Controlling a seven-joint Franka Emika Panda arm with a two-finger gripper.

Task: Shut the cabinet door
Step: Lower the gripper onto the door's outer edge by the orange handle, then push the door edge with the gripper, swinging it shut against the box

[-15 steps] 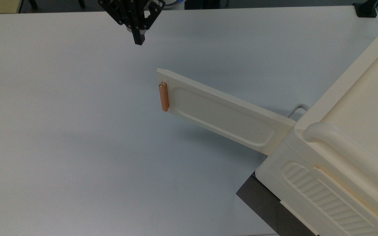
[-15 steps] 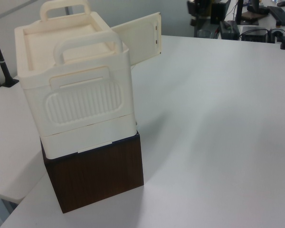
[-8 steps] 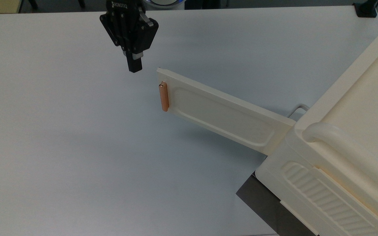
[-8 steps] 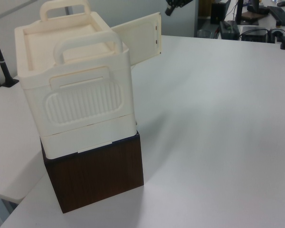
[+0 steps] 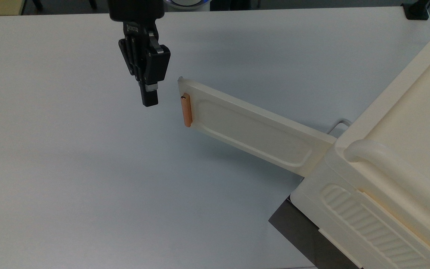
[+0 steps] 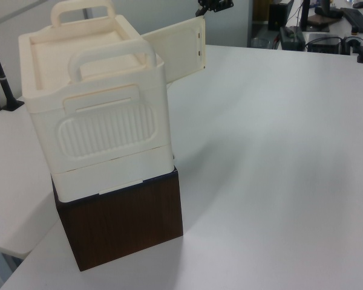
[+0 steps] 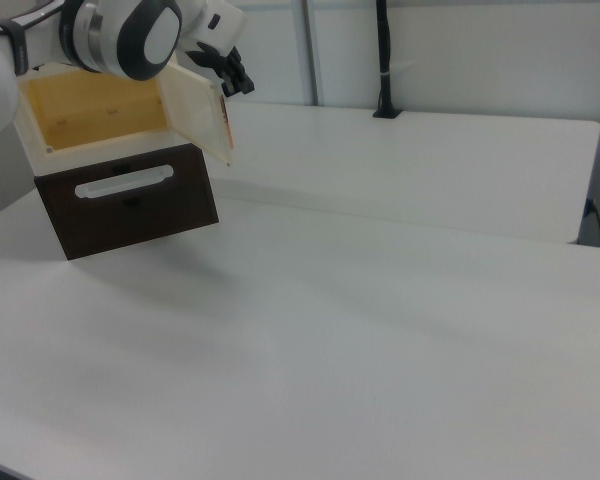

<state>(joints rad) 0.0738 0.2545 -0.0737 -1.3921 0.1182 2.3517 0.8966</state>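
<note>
In the upper left of the top view, the gripper [image 5: 149,98] is seen hanging tip-down over the white table [image 5: 69,168], just to the left of the free end of the cabinet door [image 5: 252,129] and apart from it. It is seen edge-on, so whether the claw is parted or closed cannot be told; nothing is seen to be carried.

The door is swung wide open. Its long axis runs from its hinge at the cabinet [image 5: 394,157], at the right of the top view, up and to the left toward the frame's centre. The copper-orange handle [image 5: 187,110] is set across the free end, on the face turned toward the bottom of the top view. The door therefore lies to the right of the gripper in the top view, with the handle the nearest part, and a narrow strip of bare table is seen between the two.

In the right view, the gripper [image 7: 242,84] is seen at the upper left of the frame, just beyond the outer edge of the door [image 7: 195,110], and the open yellow interior of the cabinet is seen to the left of it.

It is judged that the closing will be done by a push on the handle face near the free end, where leverage is greatest. The door would need to be swept toward the top of the top view and round to the cabinet's open front. For that, the gripper would first have to be brought below the door's end in the top view.
</note>
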